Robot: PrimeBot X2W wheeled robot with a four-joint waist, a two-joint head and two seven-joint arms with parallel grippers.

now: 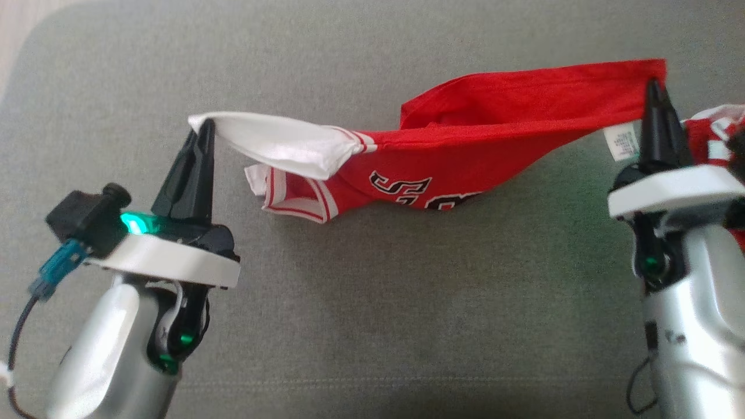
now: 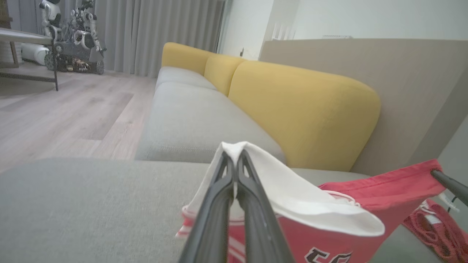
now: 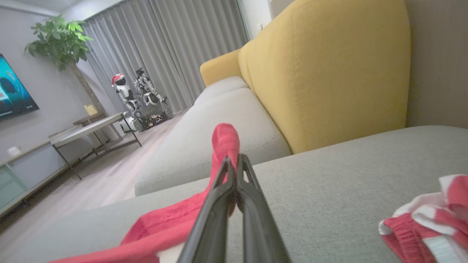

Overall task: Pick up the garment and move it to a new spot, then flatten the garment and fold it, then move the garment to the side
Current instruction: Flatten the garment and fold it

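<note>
Pinching the garment (image 1: 465, 145) by its ends, my left gripper (image 1: 204, 125) on white, right gripper (image 1: 653, 86) on red; it is sagging, soft, light.

- Red jersey (image 1: 465, 139) with a white sleeve (image 1: 279, 142), red-white striped trim and black lettering outlined in white.
- Strung out sideways, both ends lifted; the middle sags onto the grey cushion (image 1: 372, 302).
- The sleeve tip is pinched in the left gripper (image 1: 206, 125); the red corner by the white care label (image 1: 620, 142) is pinched in the right gripper (image 1: 655, 84).
- Fabric is bunched and doubled over lengthwise, not flat.
</note>
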